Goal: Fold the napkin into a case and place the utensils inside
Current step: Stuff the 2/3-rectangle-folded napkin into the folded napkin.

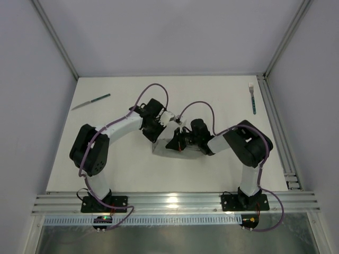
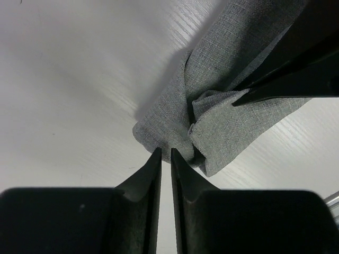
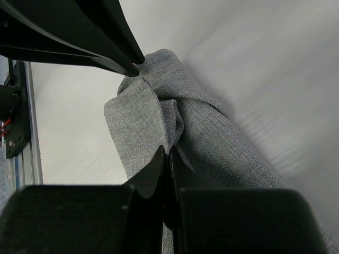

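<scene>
The grey napkin (image 1: pixel 163 147) lies bunched and partly folded at the table's middle, mostly hidden under both grippers. My left gripper (image 1: pixel 168 128) has its jaws almost together at a rolled edge of the napkin (image 2: pixel 222 106), and it does not pinch that edge yet. My right gripper (image 1: pixel 181 141) is shut on a raised fold of the napkin (image 3: pixel 212 137). The knife (image 1: pixel 91 101) lies at the far left and the fork (image 1: pixel 252 98) at the far right, both with teal handles. No finished case shows.
The white table (image 1: pixel 212 95) is walled by grey panels. A metal rail (image 1: pixel 283 137) runs along its right edge and slotted rails cross the near edge. Purple cables loop above both wrists.
</scene>
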Motion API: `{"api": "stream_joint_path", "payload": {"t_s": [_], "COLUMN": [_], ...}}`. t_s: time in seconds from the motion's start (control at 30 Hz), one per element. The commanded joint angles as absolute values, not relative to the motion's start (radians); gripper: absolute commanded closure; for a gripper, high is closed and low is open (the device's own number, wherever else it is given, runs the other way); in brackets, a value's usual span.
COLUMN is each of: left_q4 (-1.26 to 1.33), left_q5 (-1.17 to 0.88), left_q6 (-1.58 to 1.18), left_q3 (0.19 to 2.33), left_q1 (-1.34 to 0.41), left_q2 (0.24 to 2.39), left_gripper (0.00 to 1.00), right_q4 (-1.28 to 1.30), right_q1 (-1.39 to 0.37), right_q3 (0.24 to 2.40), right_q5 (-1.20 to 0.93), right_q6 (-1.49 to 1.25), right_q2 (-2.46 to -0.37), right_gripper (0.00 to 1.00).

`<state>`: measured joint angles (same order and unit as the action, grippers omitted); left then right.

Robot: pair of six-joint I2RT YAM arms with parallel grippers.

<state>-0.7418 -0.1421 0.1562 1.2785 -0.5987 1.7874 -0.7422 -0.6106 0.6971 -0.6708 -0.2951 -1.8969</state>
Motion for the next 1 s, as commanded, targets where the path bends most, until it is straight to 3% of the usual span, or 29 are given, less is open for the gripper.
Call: {"api": "stream_joint_path", "payload": {"t_s": [0.0, 0.13, 0.33, 0.43, 0.6, 0.7, 0.73, 0.83, 0.97], "left_q4": [-0.715, -0.726, -0.678, -0.637, -0.597, -0.588, -0.586, -0.571, -0.546], "left_q5": [-0.136, -0.162, -0.219, -0.222, -0.236, -0.172, -0.146, -0.098, -0.097], "left_q6": [0.146, 0.155, 0.135, 0.121, 0.089, 0.098, 0.107, 0.113, 0.097], "left_q3": [1.288, 1.267, 1.212, 1.204, 1.213, 1.219, 1.22, 1.215, 1.197], "left_q1": [-0.611, -0.649, -0.67, -0.669, -0.67, -0.669, -0.667, -0.667, -0.634], "left_q2": [1.756, 1.766, 1.773, 1.787, 1.841, 1.871, 1.874, 1.875, 1.8], "left_gripper": [0.88, 0.87, 0.61, 0.55, 0.52, 0.64, 0.77, 1.0, 1.0], "right_q4": [-0.827, -0.877, -0.954, -0.982, -0.983, -0.947, -0.895, -0.816, -0.697], "right_q1": [-0.614, -0.614, -0.614, -0.614, -0.614, -0.614, -0.612, -0.612, -0.608], "right_q3": [0.69, 0.64, 0.592, 0.574, 0.565, 0.58, 0.59, 0.626, 0.666], "right_q5": [-0.637, -0.6, -0.549, -0.529, -0.523, -0.525, -0.528, -0.535, -0.529], "right_q6": [-0.321, -0.363, -0.463, -0.501, -0.518, -0.505, -0.5, -0.482, -0.45], "right_q2": [-1.882, -1.871, -1.87, -1.87, -1.87, -1.864, -1.864, -1.859, -1.829], "right_gripper": [0.97, 0.97, 0.97, 0.97, 0.97, 0.97, 0.97, 0.97, 0.97]}}
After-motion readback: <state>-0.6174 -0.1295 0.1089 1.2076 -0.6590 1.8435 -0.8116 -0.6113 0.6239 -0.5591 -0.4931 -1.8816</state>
